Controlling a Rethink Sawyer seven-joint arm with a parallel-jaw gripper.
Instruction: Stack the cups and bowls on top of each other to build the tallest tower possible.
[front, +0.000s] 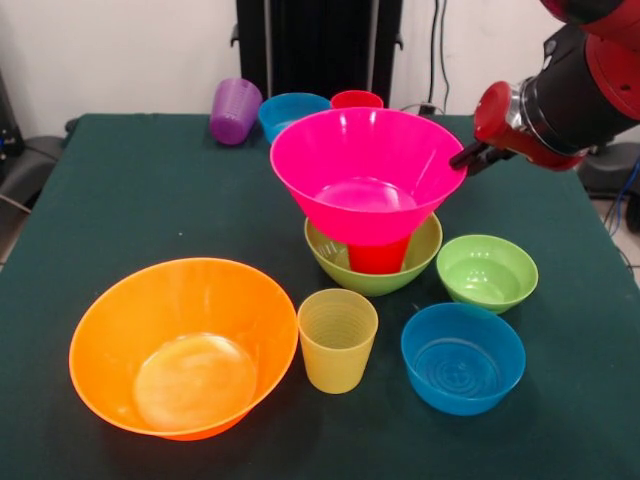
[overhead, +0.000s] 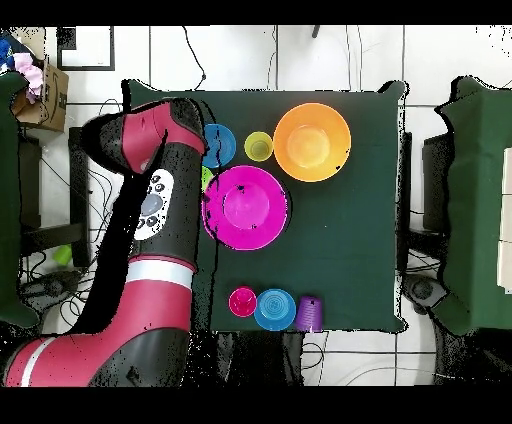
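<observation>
The tower stands mid-table: a medium lime green bowl (front: 372, 268) holds a bright red cup (front: 379, 256), and a hot pink bowl (front: 365, 170) (overhead: 246, 207) sits tilted on top of that cup. My gripper (front: 468, 157) is at the pink bowl's right rim, touching or nearly touching it; its state does not show. Loose pieces at the front are a large orange bowl (front: 180, 345) (overhead: 312, 141), a ribbed yellow cup (front: 337, 338) (overhead: 258, 146), a blue bowl (front: 462, 357) (overhead: 218, 145) and a small lime green bowl (front: 487, 272).
At the table's far edge a purple cup (front: 234, 110) (overhead: 309, 313) lies on its side beside another blue bowl (front: 293, 113) (overhead: 274, 309) and a pinkish-red cup (front: 357, 99) (overhead: 243, 301). The dark green table (front: 120, 200) carries everything. In the overhead view my arm (overhead: 160, 200) covers the table's left side.
</observation>
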